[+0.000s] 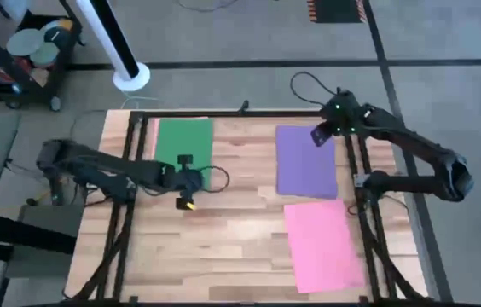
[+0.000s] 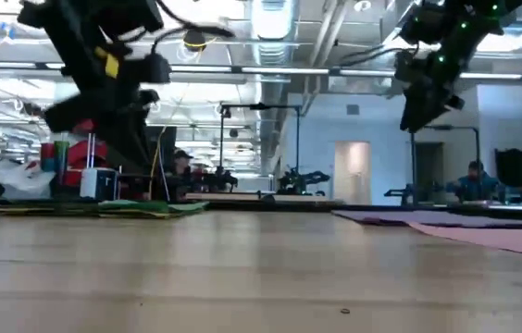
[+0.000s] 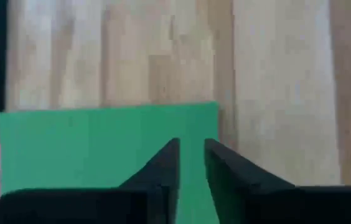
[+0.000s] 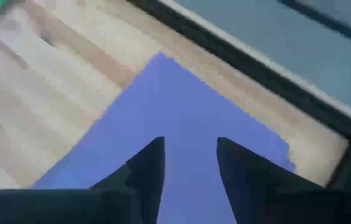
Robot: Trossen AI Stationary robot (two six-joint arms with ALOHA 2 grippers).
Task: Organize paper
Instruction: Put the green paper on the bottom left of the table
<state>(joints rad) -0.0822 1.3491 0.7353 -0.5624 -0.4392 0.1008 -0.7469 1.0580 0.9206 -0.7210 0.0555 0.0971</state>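
The left gripper [image 1: 188,181] is hovering, fingers slightly parted and empty, over the green sheet [image 1: 182,141]; the right gripper [image 1: 319,135], fingers open and empty, is hanging above the purple sheet [image 1: 305,162] beside the pink sheet [image 1: 323,245].

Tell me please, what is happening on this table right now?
Two dark robot arms are sorting coloured paper on a wooden table. The left gripper hangs, jaws apart, over the near edge of the flat green sheet. The right gripper hangs open over the far end of the flat purple sheet. A pink sheet lies in front of the purple one.
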